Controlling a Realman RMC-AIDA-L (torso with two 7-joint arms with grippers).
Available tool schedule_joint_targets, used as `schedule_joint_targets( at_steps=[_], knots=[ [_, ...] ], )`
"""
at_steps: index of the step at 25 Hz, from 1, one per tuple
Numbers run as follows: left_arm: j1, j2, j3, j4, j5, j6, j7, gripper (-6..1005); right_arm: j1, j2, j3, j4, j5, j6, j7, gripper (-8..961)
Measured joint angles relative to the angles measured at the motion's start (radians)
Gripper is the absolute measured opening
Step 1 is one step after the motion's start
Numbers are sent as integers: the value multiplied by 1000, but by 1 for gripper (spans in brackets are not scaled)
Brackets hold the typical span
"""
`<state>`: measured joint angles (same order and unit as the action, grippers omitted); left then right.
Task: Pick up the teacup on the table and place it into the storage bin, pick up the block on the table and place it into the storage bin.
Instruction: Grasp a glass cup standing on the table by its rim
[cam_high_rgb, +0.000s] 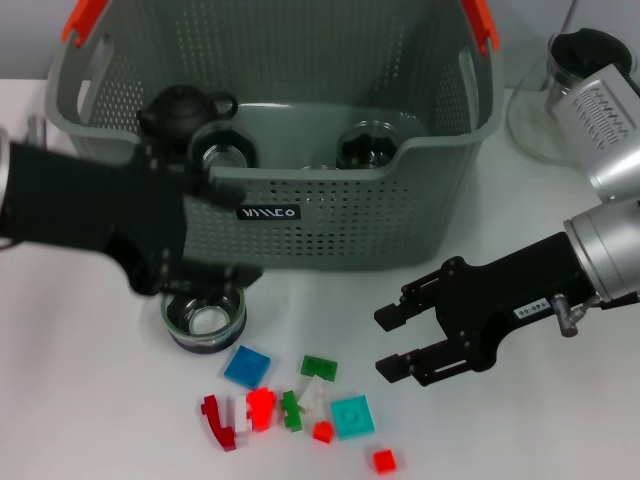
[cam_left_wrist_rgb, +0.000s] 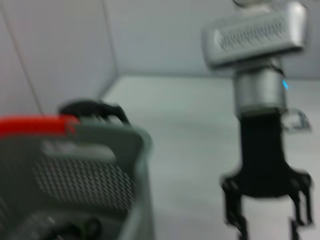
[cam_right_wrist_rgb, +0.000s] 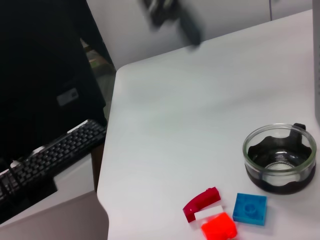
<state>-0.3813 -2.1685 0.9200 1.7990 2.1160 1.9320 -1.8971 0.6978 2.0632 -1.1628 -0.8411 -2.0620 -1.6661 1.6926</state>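
The storage bin (cam_high_rgb: 330, 215) was seen at the back of the table (cam_high_rgb: 80, 400). The teacup (cam_high_rgb: 204, 320) stood just in front of it, with the left gripper (cam_high_rgb: 225, 230) spread above the cup. The blocks (cam_high_rgb: 290, 400) lay before the teacup; beside them the right gripper (cam_high_rgb: 390, 343) was held spread, empty.

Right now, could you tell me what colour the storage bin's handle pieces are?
Orange-red, on the grey-green storage bin; the head view shows them best.
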Motion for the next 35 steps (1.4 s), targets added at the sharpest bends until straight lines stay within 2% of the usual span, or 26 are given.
schedule_joint_targets(
  at_steps=[2,5,14,22,35],
  knots=[
    [4,0,1,-21,16,2,22,728,3,1,0,2,0,3,5,624],
    [3,-2,35,-112,162,-19,121,727,13,4,0,9,0,11,29,624],
    [-21,-2,213,-242,415,-191,196,728,31,9,0,10,0,31,86,625],
    [-36,-3,301,-297,532,-266,208,727,34,12,0,11,0,38,100,625],
    [-59,-4,387,-385,572,-361,202,728,33,19,0,25,0,49,101,625]
  ],
)
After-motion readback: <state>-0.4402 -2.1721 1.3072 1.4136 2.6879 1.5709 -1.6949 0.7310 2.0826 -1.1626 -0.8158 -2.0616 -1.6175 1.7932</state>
